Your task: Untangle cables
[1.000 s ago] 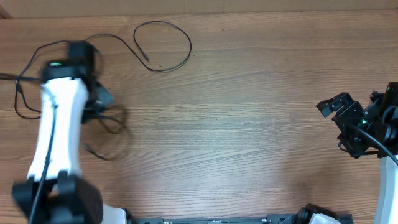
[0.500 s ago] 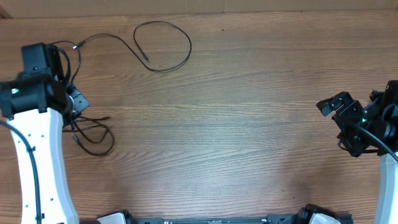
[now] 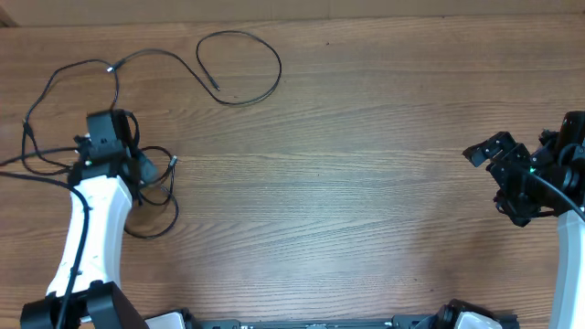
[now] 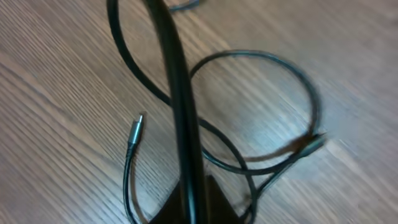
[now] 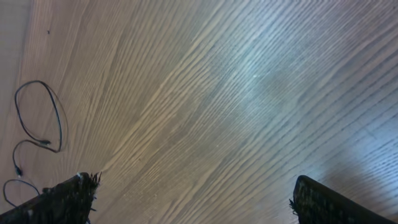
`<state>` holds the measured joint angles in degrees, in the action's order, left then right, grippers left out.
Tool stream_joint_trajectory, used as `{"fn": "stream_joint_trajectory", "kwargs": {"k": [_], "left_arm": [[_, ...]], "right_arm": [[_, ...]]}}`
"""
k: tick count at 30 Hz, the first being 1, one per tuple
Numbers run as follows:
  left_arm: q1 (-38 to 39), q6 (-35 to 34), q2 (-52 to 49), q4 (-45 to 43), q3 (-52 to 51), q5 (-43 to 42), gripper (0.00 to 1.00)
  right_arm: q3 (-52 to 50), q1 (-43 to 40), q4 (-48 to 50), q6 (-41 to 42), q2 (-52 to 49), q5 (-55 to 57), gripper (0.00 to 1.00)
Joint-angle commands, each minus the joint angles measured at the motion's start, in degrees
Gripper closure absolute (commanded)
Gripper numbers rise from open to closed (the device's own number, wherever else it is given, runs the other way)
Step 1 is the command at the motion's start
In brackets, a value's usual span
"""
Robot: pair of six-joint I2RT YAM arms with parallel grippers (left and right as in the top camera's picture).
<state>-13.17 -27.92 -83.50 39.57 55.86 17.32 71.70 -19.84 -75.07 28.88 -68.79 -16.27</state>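
Thin black cables [image 3: 154, 196] lie tangled on the wood at the left, around my left gripper [image 3: 142, 170]. One strand runs up to a separate open loop [image 3: 274, 64] at the back. In the left wrist view the left gripper [image 4: 189, 208] is shut on one cable [image 4: 177, 93], which rises straight out from between the fingers. A silvery-tipped plug [image 4: 135, 130] and a round loop [image 4: 308, 93] lie on the table beyond it. My right gripper [image 3: 487, 180] hangs open far to the right with nothing between its fingers [image 5: 68, 199]. Its view shows distant cables [image 5: 56, 118].
The thicker black cable of the left arm [image 3: 37, 174] trails off the left edge. The wooden table's [image 3: 366, 183] far edge runs along the top of the overhead view.
My left arm swung out to the left and came back nearer, dragging the tangle with it; the strands now spread wider around it. The right arm barely shifted.
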Motion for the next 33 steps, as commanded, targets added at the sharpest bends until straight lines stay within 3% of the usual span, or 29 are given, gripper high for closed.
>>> {"fn": "stream_joint_trajectory", "kwargs": {"k": [1,2,3,4,5,12,16,25,33], "left_arm": [[-0.1,0.5,0.3,-1.0,-4.4,1.7,0.61],[-0.1,0.9,0.3,-0.3,-4.4,1.8,0.48],[-0.1,1.9,0.4,0.9,-4.1,1.4,0.22],[-0.1,2.3,0.4,2.1,-3.7,0.8,0.05],[-0.1,2.2,0.4,3.5,-3.1,0.5,0.0],[0.1,2.4,3.0,16.9,10.1,-9.8,0.0],[0.1,4.9,10.6,17.5,15.4,-18.6,0.0],[0.1,6.7,38.5,20.3,15.5,-18.7,0.01],[0.1,6.5,51.3,31.1,15.5,-23.0,0.01]], "right_arm": [[-0.1,-0.1,0.3,-0.5,0.1,0.2,0.0],[-0.1,-0.1,0.3,-0.5,0.1,0.2,0.0],[-0.1,-0.1,0.6,-0.5,0.1,0.2,0.0],[-0.1,-0.1,0.8,-0.5,0.1,0.2,0.0],[-0.1,-0.1,1.0,-0.5,0.1,0.2,0.0],[-0.1,-0.1,1.1,-0.5,0.1,0.2,0.0],[-0.1,-0.1,1.1,-0.5,0.1,0.2,0.0],[-0.1,-0.1,1.1,-0.5,0.1,0.2,0.0],[-0.1,-0.1,1.1,-0.5,0.1,0.2,0.0]]}}
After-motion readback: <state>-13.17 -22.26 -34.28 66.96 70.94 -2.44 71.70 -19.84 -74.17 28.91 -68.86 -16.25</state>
